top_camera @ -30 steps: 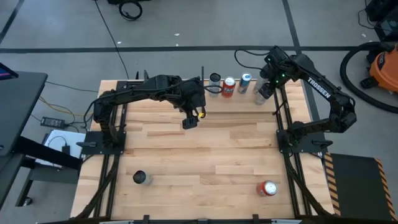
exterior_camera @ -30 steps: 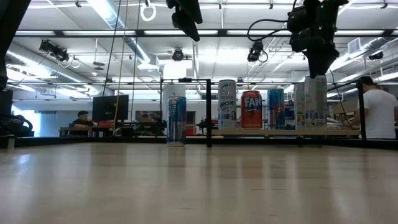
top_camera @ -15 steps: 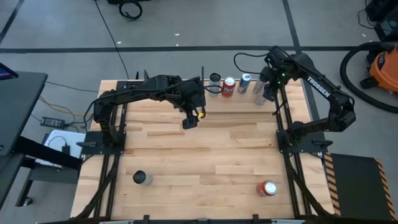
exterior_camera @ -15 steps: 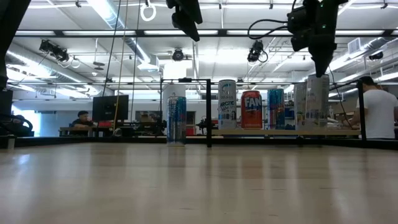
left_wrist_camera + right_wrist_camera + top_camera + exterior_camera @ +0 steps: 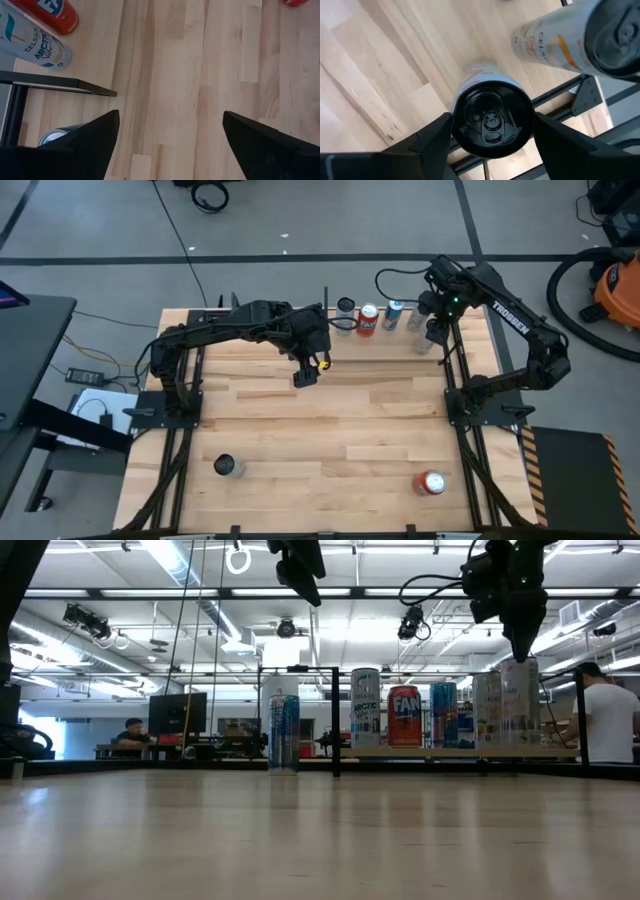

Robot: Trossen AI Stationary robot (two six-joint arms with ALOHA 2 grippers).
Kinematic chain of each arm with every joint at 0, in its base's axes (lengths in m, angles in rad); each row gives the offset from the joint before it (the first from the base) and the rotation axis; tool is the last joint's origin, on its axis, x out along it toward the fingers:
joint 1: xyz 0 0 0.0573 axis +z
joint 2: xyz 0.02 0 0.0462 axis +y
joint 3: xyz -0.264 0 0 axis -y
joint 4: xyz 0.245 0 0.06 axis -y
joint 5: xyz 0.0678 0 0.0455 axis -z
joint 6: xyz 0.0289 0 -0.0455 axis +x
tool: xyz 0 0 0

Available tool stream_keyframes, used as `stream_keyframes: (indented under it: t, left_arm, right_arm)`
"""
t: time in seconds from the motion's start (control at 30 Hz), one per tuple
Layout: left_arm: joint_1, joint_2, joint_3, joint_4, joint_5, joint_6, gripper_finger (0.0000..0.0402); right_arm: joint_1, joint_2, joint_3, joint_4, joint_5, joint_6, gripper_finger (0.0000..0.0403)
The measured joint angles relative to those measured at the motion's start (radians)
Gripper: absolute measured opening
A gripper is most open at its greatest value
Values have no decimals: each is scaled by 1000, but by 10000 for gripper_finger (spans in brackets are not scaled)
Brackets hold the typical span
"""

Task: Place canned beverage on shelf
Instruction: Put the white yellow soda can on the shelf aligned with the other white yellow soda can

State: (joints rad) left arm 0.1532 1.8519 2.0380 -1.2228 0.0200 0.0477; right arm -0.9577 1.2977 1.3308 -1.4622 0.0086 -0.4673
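right claw | fingers flank black-topped can | over shelf

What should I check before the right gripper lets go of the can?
1. Grip: ok. The right gripper has fingers against both sides of the silver can.
2. Can upright: ok in the low view.
3. Base seated on the shelf, inside its black rod: cannot tell, the base is hidden.
4. Gap to the pale Celsius can: ok, apart.
5. Left gripper: ok, open, over the table's middle, away from the shelf.
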Motion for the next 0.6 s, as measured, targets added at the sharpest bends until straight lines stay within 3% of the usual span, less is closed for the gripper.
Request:
stream_keyframes:
  t: [0.6]
  left_arm:
    - [1, 0, 0, 0, 0, 0, 357]
  right_arm:
    - [-1, -6, -3, 3, 10, -14, 277]
